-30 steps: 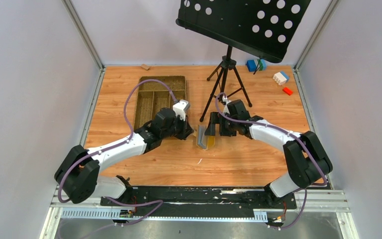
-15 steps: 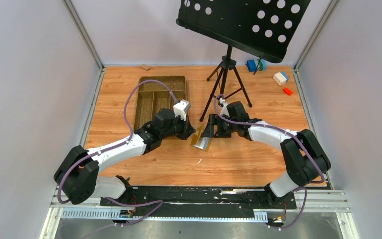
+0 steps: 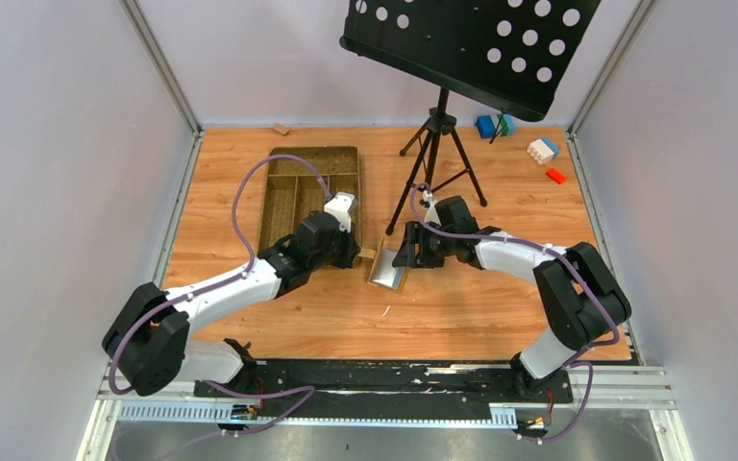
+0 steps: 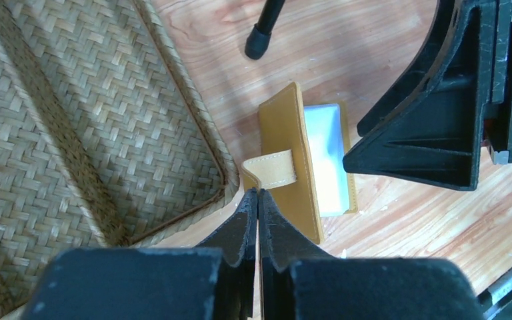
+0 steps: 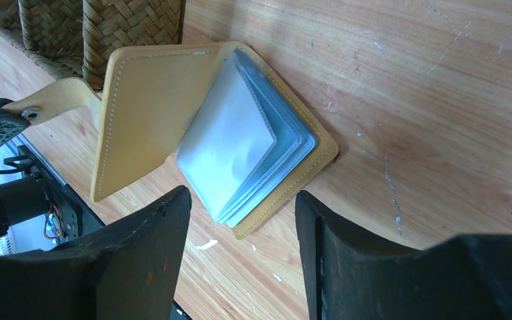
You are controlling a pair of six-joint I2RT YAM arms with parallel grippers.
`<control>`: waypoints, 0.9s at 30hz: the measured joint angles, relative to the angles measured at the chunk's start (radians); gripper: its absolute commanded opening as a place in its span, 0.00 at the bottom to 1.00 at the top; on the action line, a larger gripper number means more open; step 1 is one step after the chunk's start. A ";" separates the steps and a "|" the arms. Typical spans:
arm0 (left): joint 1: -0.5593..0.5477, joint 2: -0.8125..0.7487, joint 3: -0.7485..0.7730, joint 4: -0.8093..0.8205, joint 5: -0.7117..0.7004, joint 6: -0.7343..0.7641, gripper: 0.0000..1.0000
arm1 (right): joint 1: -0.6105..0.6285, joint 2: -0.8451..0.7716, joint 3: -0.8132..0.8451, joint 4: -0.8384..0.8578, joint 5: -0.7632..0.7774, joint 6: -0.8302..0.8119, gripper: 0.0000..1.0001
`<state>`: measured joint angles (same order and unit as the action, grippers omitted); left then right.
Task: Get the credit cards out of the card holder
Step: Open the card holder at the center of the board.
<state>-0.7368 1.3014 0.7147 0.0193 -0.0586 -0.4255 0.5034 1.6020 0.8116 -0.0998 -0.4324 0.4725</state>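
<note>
The mustard-yellow card holder (image 3: 387, 269) lies open on the wood table between both arms. Its cover flap (image 4: 287, 150) tilts up toward the left, baring a stack of pale blue plastic sleeves (image 5: 240, 153). No credit cards show; whatever the sleeves hold is hidden. My left gripper (image 4: 258, 195) is shut on the end of the holder's tan strap (image 4: 271, 169), holding the flap open. My right gripper (image 5: 243, 197) hovers open just over the sleeves' near edge, a finger on each side, touching nothing.
A brown woven compartment tray (image 3: 293, 187) sits just left of the holder, its rim (image 4: 217, 160) close to the strap. A tripod (image 3: 434, 144) with a black music stand rises behind; one foot (image 4: 259, 48) rests near the holder. Toy blocks (image 3: 543, 149) lie back right.
The holder is still open, with its flap held leftward by my left gripper. My right gripper's jaws have narrowed and shifted slightly left over the sleeves.
</note>
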 measured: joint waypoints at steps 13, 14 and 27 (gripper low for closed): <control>0.000 -0.033 -0.003 0.018 0.010 0.001 0.21 | 0.027 0.003 0.007 0.000 0.004 -0.014 0.37; 0.000 -0.037 -0.013 0.040 0.014 0.001 0.26 | 0.029 0.003 0.010 0.000 0.004 -0.015 0.36; 0.000 -0.080 -0.117 0.210 0.034 -0.007 0.70 | 0.082 0.042 0.050 0.012 0.010 -0.042 0.05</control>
<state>-0.7368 1.2213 0.5972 0.2291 -0.0250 -0.4328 0.5858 1.6440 0.8612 -0.0879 -0.4229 0.4301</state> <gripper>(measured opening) 0.662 0.072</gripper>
